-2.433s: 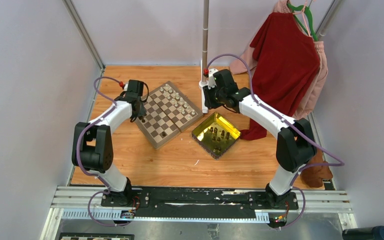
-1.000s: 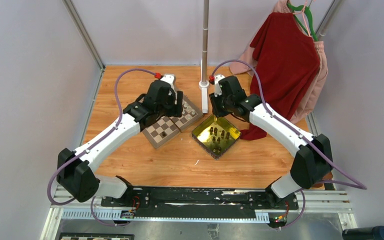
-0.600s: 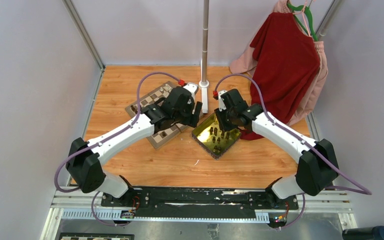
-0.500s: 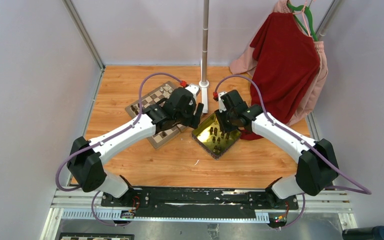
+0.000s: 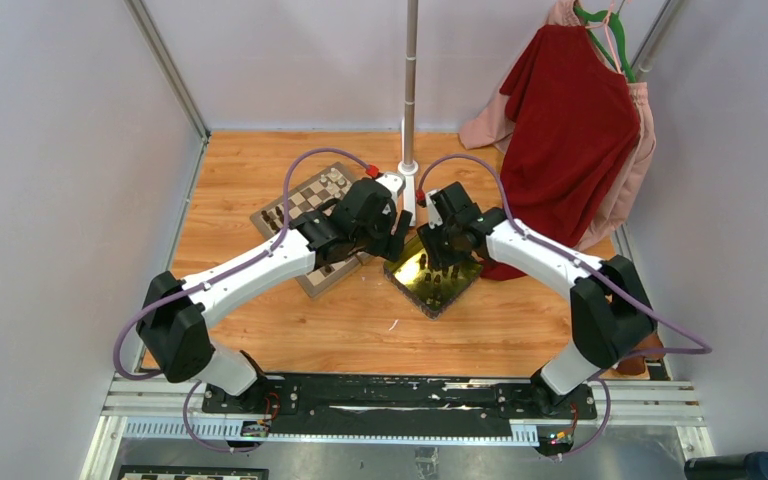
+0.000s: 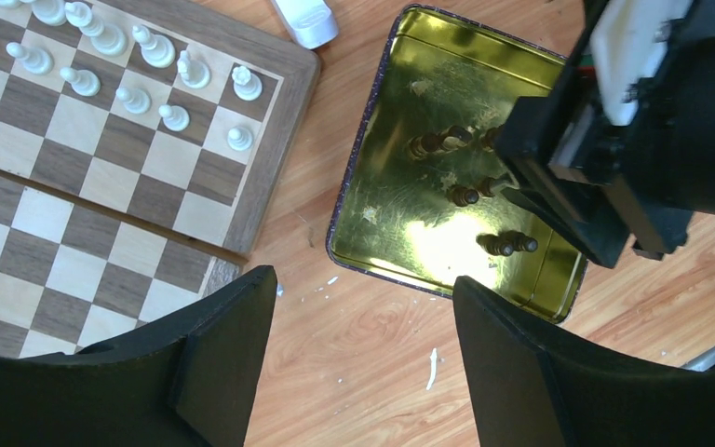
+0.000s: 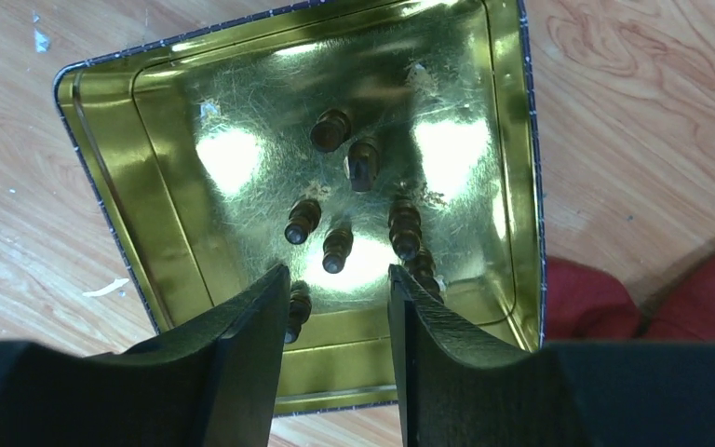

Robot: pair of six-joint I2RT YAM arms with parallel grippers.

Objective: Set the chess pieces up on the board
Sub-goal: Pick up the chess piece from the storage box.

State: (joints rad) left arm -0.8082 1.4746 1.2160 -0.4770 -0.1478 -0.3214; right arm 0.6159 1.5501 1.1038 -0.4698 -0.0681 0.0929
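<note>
**Both arms close in on the tray**

Since the earlier views both arms have swung inward. The left gripper (image 6: 361,279) has left the board's left side and now hangs off its right corner. The right gripper (image 7: 337,275) has come down over the yellow tray (image 7: 112,177).

The left jaws stand wide and empty. The right jaws are parted more narrowly, with nothing between them.

The board (image 6: 275,140) lies left of the left fingers, with cream pieces (image 6: 158,47) ranked along its far edge. Dark pieces (image 7: 335,247) lie loose in the tray just beyond the right fingertips (one lines up with the gap).

The step in hand looks like fetching a dark piece. The next move probably calls for lowering the right jaws astride a single piece and closing gently.
</note>
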